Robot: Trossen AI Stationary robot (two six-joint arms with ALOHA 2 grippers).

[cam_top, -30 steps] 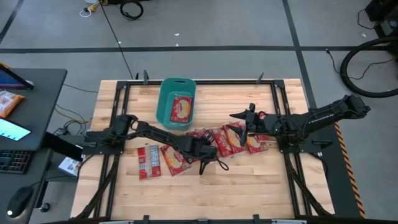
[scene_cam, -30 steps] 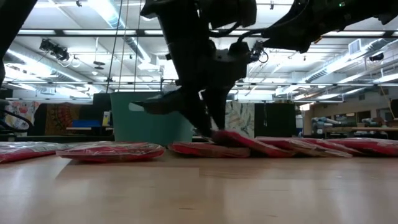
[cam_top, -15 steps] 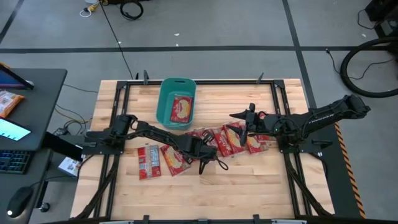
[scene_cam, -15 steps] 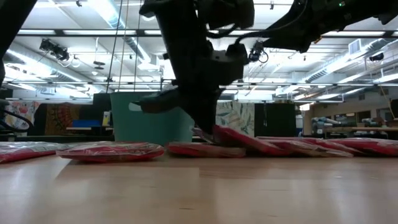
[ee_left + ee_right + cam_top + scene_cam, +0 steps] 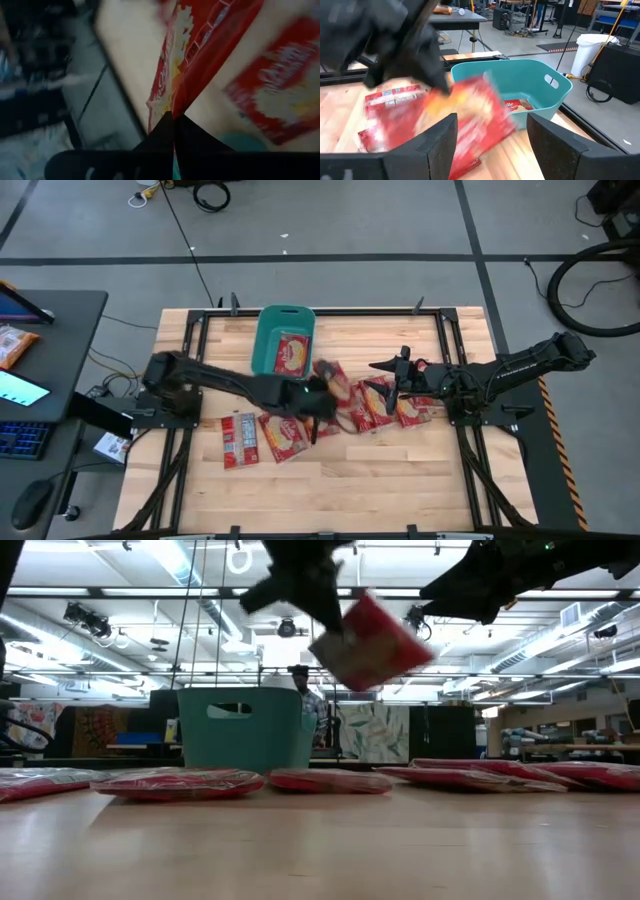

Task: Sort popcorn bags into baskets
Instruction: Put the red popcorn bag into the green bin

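My left gripper (image 5: 174,125) is shut on a red popcorn bag (image 5: 366,641), which it holds high above the table, just right of the teal basket (image 5: 262,340). From above, the bag (image 5: 329,373) shows near the basket's right near corner. One popcorn bag (image 5: 292,354) lies flat inside the basket. More red bags lie flat on the wood in an overlapping row (image 5: 375,400) and at the left (image 5: 283,435). My right gripper (image 5: 492,150) stands open over the right end of the row, with nothing between its fingers. My left gripper pinches the bag's edge (image 5: 174,109) between its two shut fingers. The fingers come from above. The bag is lifted clear of the table and sticks out tilted below the fingers (image 5: 322,612).
A red and white packet (image 5: 240,440) lies flat at the table's left near part. The black frame rails (image 5: 195,340) run along the table's sides. The near part of the wooden table (image 5: 380,490) is bare. A desk with screens (image 5: 30,380) stands left of the table.
My left gripper has shut on a bag in the row, then risen and gone toward the far edge and the basket. The bag has come off the row, lifted clear and tilted. The other bags lie as before.
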